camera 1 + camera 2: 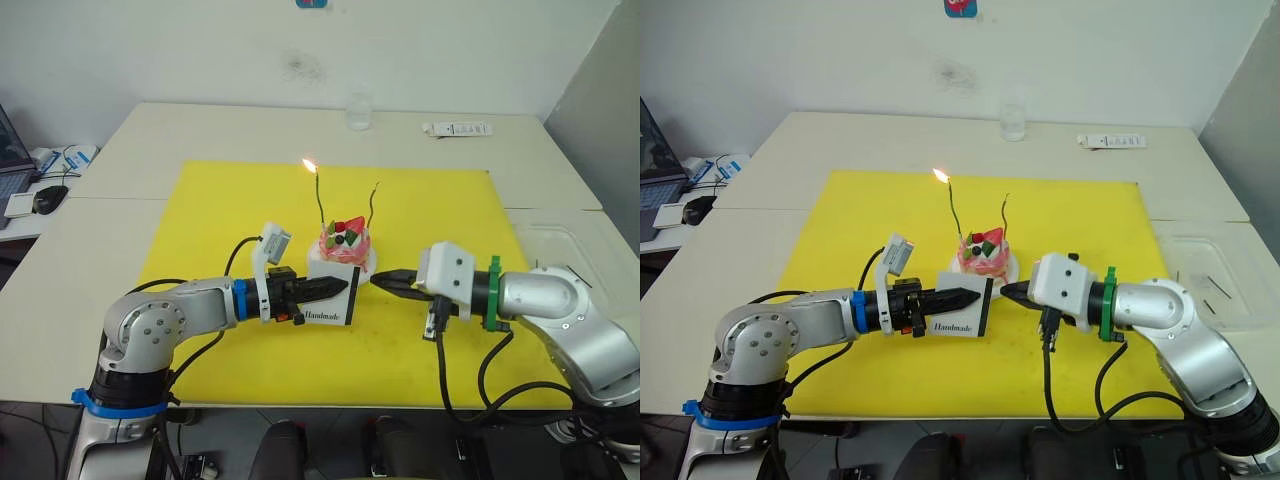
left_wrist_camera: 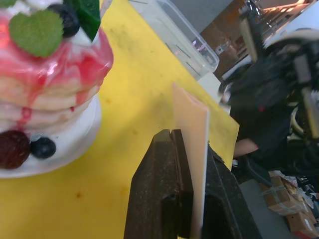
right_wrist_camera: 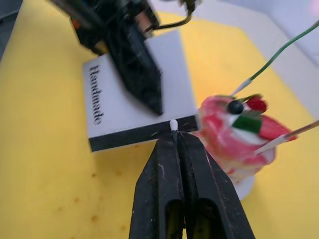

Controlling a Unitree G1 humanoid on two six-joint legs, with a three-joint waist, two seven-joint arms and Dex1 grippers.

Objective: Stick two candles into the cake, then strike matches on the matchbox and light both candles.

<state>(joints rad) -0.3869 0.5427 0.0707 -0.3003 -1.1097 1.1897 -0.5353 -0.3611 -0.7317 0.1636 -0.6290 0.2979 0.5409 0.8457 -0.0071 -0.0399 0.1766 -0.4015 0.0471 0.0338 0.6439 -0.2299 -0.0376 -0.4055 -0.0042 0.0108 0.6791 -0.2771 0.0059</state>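
The pink-and-white cake (image 1: 345, 245) stands on its small white plate (image 2: 75, 139) in the middle of the yellow mat. Two thin candles are stuck into it. The left candle (image 1: 319, 200) burns with a small flame at its tip; the right candle (image 1: 373, 208) shows no flame. In front of the cake, my left gripper (image 1: 340, 286) is shut on the white "Handmade" matchbox (image 1: 333, 300), which is held upright. My right gripper (image 1: 378, 279) is shut on a match (image 3: 173, 124). The match's pale head is at the black striking side (image 3: 134, 139) of the box.
The yellow mat (image 1: 200, 220) covers the table's centre. A clear glass (image 1: 359, 110) and a white flat object (image 1: 457, 129) sit at the far edge. A clear plastic tray (image 1: 570, 250) lies to the right. Desk clutter (image 1: 40, 190) sits at the far left.
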